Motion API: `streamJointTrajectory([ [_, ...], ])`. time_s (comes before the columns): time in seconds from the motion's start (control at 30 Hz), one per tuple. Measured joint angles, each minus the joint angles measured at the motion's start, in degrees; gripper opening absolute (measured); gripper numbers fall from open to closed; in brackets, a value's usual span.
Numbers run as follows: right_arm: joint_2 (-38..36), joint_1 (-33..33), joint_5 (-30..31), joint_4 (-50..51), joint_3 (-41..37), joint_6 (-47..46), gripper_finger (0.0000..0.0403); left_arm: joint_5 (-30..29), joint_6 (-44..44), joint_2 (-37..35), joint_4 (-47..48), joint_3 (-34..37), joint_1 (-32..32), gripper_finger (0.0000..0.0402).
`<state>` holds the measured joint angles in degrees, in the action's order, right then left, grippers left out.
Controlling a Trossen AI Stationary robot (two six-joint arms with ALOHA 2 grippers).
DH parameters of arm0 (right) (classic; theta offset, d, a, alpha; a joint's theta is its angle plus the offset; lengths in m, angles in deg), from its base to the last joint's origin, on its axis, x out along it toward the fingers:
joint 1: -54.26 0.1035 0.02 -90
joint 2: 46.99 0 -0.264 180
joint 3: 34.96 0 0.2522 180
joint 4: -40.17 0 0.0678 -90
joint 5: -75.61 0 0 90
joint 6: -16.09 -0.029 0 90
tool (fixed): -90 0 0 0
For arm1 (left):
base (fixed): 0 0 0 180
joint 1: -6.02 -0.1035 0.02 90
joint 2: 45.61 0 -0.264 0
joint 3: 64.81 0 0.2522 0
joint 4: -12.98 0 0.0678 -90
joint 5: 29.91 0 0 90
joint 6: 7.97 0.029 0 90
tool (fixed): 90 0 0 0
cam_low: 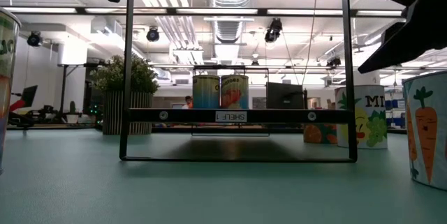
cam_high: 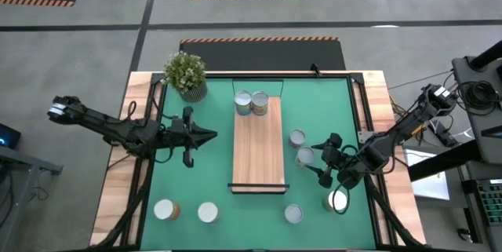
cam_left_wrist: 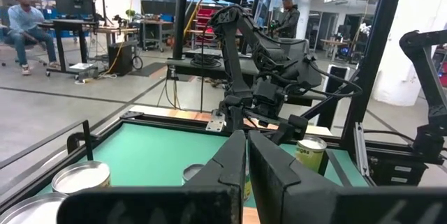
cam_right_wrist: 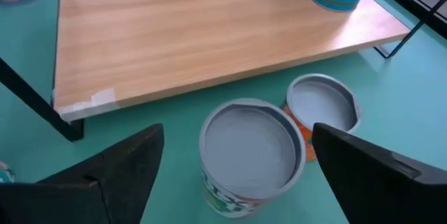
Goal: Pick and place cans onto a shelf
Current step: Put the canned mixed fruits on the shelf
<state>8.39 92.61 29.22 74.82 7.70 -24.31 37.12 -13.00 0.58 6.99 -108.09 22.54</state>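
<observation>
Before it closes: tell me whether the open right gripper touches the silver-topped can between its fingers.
Apart. The right wrist view shows green mat between each finger of the right gripper and the silver-topped can.

Dark jointed arms [cam_high: 118, 130], black cabling, wedge-shaped fingers [cam_right_wrist: 115, 175]

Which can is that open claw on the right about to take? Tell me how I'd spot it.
Start at the wooden shelf in the middle of the green mat. Off its right edge stand two cans, one behind the other. It is the can nearer the right gripper, whose open fingers flank it; its neighbour shows orange on its side, while this one's label is white and green.
</observation>
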Motion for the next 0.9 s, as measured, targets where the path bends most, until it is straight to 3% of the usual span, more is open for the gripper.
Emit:
streamJointTrajectory([
  [0.9,0.0,0.0,-0.7,0.0,-0.9,-0.1,0.0341,0.0,0.5,0.0,0.0,0.0,0.0,0.0000],
])
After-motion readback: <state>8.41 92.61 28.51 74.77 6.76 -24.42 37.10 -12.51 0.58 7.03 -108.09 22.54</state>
